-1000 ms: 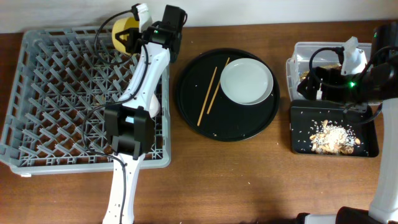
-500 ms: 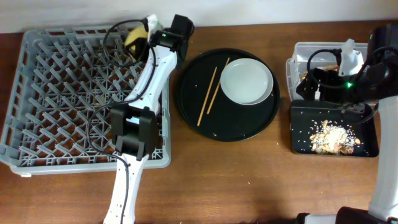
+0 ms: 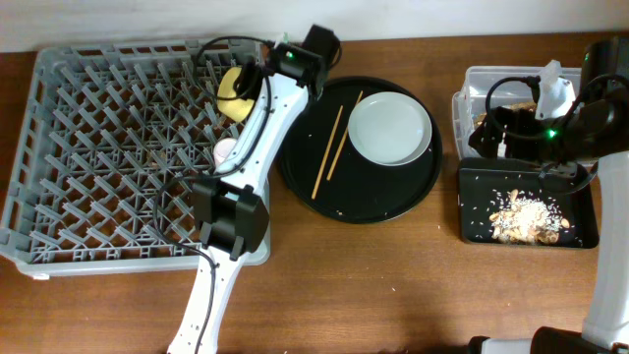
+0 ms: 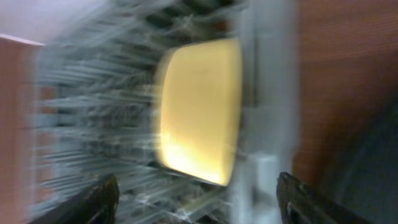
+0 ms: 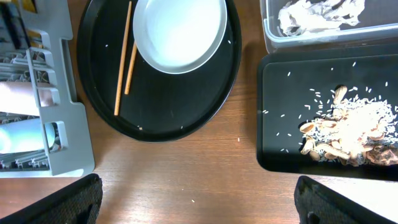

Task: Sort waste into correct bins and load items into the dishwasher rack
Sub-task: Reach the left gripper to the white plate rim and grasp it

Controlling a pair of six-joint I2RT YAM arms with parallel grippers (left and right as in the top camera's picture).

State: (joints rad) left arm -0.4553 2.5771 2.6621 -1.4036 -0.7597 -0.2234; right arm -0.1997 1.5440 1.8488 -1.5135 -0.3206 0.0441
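- Since the earlier overhead frames, the left arm has swung right along the far edge of the dishwasher rack (image 3: 98, 147). The yellow bowl (image 3: 234, 84) it carried now stands on edge among the pegs near the rack's far right corner.
- The left gripper (image 4: 199, 199) has let go: in the blurred wrist view its fingers are spread wide, with the bowl beyond them and untouched.
- The right gripper (image 5: 199, 205) hangs near the clear tub (image 3: 470, 84), fingers wide apart with nothing between them.
- The bowl-loading step looks just finished. The waste seems sorted: tissue (image 5: 311, 12) in the tub, food scraps (image 3: 526, 216) in the flat black tray (image 3: 580, 231).
- The plate (image 3: 390, 128) and chopsticks (image 3: 329, 147) remain on the round black tray (image 3: 324, 197).
- The next move likely calls for backing clear of the pegs, then pinching the plate's thin rim without disturbing the chopsticks close beside it.
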